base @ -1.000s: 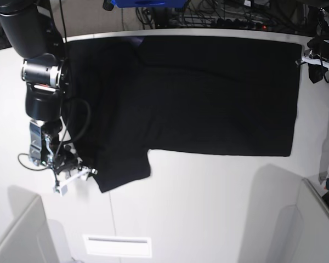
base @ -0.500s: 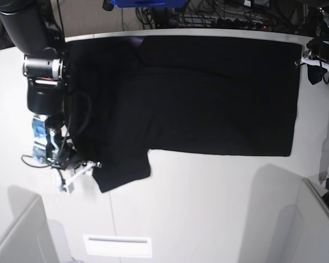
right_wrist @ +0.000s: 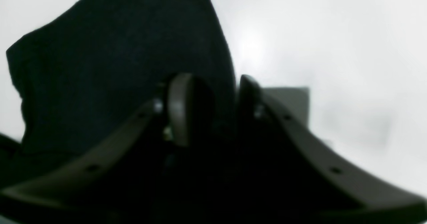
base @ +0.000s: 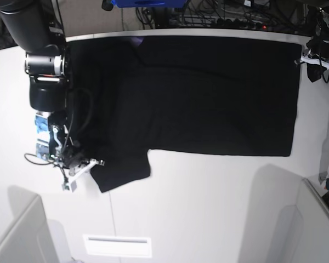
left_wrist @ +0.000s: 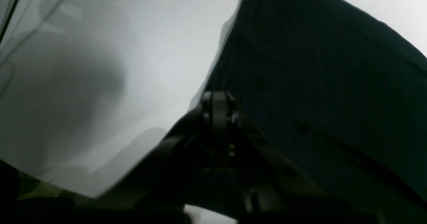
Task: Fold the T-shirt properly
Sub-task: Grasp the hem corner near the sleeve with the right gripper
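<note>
The black T-shirt (base: pixel 208 93) lies spread flat on the white table (base: pixel 208 208), with one short sleeve (base: pixel 123 170) sticking out at the lower left. No print shows. My right gripper (base: pixel 96 163) is at that sleeve's outer edge. In the right wrist view, my right gripper (right_wrist: pixel 223 93) is open and the sleeve's edge (right_wrist: pixel 116 67) lies between the fingers. My left gripper (base: pixel 300 59) is at the shirt's far right corner. In the left wrist view, my left gripper (left_wrist: pixel 218 100) is shut where the shirt's edge (left_wrist: pixel 317 83) meets it.
Grey partitions stand at the lower left (base: pixel 16 235) and lower right (base: pixel 318 219). A white slotted plate (base: pixel 118 245) lies near the front edge. Cables (base: pixel 219 16) run behind the table's back edge.
My right gripper has moved right and slightly up the base view, onto the sleeve's edge. The left arm and the shirt have not moved.
</note>
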### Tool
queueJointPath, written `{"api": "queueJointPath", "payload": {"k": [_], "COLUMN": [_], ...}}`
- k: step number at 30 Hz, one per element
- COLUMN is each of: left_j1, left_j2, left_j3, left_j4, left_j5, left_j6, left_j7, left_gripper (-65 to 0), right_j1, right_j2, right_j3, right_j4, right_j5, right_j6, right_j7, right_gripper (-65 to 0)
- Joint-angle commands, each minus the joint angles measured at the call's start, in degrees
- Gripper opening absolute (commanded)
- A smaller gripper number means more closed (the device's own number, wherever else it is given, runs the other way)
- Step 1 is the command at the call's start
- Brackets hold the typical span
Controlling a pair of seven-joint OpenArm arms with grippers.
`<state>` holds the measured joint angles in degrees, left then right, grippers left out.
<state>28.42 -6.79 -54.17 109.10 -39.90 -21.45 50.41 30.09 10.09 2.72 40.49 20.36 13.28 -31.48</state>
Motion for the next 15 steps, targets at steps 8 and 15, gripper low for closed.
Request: {"api": "queueJointPath", "payload": {"k": [8,15], "left_j1": [-6.8,-21.7], "left_j2": [-3.3,-11.7], "left_j3": [1.4,8.6], "left_j4": [0.8,-12.5], "left_j5": [13.0,20.6], "left_j6": [-0.2,-0.2], "left_j7": [-0.9,2.1], "left_gripper": [-57.9,-10.0], "right_j1": [0.6,0.6], "right_j2": [0.2,0.1], "right_j3": [-0.2,-0.2], "right_j4": [0.3,0.3], "right_j5": [-0.4,-0.4], "right_j6": [-0.4,-0.3], "right_j7": [-0.5,-0.6], "right_gripper": [-65.0,-65.0]}}
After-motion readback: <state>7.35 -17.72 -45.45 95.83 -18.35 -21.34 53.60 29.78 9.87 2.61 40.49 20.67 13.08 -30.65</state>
